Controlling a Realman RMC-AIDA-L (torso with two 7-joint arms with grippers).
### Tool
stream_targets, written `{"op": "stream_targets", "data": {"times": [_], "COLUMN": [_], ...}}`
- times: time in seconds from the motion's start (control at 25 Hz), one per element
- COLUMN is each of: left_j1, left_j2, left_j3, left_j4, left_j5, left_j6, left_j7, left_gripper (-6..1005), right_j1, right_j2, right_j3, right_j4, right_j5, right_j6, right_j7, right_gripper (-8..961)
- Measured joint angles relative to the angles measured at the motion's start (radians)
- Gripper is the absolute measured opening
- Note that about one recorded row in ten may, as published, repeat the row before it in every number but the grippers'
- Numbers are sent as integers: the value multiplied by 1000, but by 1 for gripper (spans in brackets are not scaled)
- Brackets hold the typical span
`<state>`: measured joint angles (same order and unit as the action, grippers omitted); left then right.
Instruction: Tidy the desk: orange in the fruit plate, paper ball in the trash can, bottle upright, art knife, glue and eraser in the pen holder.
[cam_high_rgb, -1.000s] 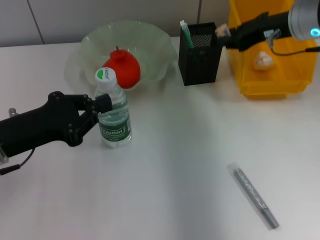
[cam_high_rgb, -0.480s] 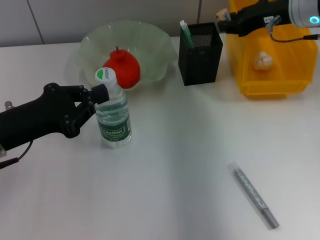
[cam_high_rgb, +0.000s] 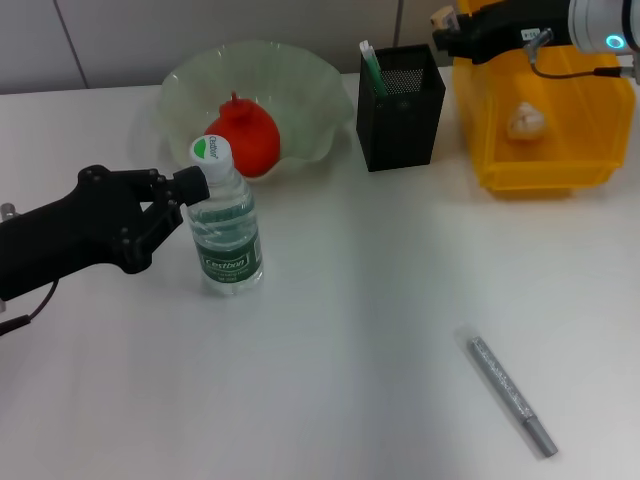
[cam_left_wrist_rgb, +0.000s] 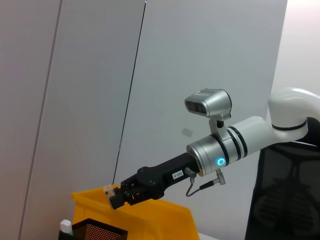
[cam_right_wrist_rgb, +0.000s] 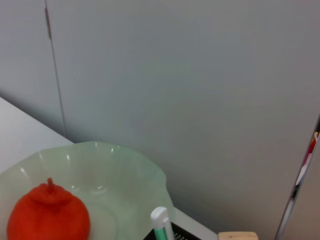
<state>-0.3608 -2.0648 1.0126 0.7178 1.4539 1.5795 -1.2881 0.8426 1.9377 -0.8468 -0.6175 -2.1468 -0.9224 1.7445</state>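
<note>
The orange (cam_high_rgb: 243, 138) lies in the pale green fruit plate (cam_high_rgb: 300, 75); both also show in the right wrist view, the orange (cam_right_wrist_rgb: 49, 216) and the plate (cam_right_wrist_rgb: 125, 175). The bottle (cam_high_rgb: 227, 235) stands upright in front of the plate. My left gripper (cam_high_rgb: 192, 195) is nearly shut, its fingertips beside the bottle's neck. My right gripper (cam_high_rgb: 449, 28) is shut on the beige eraser (cam_high_rgb: 441, 16) and holds it high, just right of the pen holder (cam_high_rgb: 402, 105). A green-white glue stick (cam_high_rgb: 371, 66) stands in the holder. The paper ball (cam_high_rgb: 526, 120) lies in the yellow trash can (cam_high_rgb: 545, 165). The grey art knife (cam_high_rgb: 507, 395) lies on the table at the front right.
The left wrist view shows my right arm's gripper (cam_left_wrist_rgb: 120, 196) with the eraser (cam_left_wrist_rgb: 109, 191) above the trash can's rim (cam_left_wrist_rgb: 150, 210). The pen holder stands between the plate and the trash can at the back.
My right gripper has carried the eraser farther back. My left gripper has moved slightly left beside the bottle, which stays upright.
</note>
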Motion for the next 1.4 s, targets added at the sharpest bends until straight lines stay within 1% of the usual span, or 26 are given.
{"op": "stream_targets", "data": {"times": [0.24, 0.36, 1.16, 1.4], "left_j1": [-7, -7, -3, -1], "left_j2": [0, 0, 0, 0], "left_j3": [-1, -1, 0, 0], "left_j4": [-1, -2, -5, -4], "left_j5": [0, 0, 3, 3], "left_j6": [-17, -21, -19, -21], "left_j7": [1, 2, 3, 3], "left_gripper": [24, 24, 24, 24], "right_j1": [30, 39, 42, 40], "right_j2": [-12, -14, -7, -5], "right_j3": [2, 2, 2, 2], "right_j4": [75, 97, 125, 125], "right_j5": [25, 39, 73, 119], "right_j6": [44, 50, 48, 52], "right_j7": [-66, -93, -109, -135], "right_gripper": [266, 266, 264, 265]}}
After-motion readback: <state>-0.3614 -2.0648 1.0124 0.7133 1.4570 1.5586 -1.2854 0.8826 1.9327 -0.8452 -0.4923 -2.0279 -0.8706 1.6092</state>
